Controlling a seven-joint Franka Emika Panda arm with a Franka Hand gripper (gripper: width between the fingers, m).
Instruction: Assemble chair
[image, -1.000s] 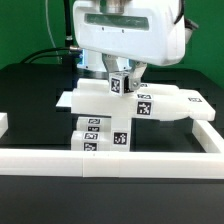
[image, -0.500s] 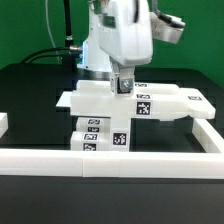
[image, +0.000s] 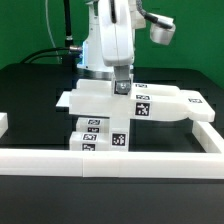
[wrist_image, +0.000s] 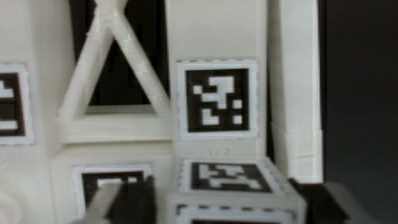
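The chair parts stand grouped mid-table: a flat white slab (image: 95, 99), a long tagged part (image: 170, 104) reaching toward the exterior view's right, and tagged blocks (image: 100, 136) below them. My gripper (image: 122, 82) points straight down over the slab and is shut on a small cube-ended leg (image: 122, 88) with a tag, standing upright on the slab. In the wrist view the leg's tagged cube (wrist_image: 228, 180) sits between my two fingers (wrist_image: 121, 203), in front of a cut-out frame (wrist_image: 125, 70) with another tag (wrist_image: 217, 97).
A long plain white border rail (image: 110, 160) runs along the front and turns back at the exterior view's right (image: 209, 127). A short piece of rail (image: 3, 124) shows at the left edge. Cables (image: 55, 52) hang behind the arm over the black table.
My wrist has turned about its vertical axis over the leg; the wide hand body now shows narrow side-on. The leg has turned with it; the other chair parts stay nearly in place.
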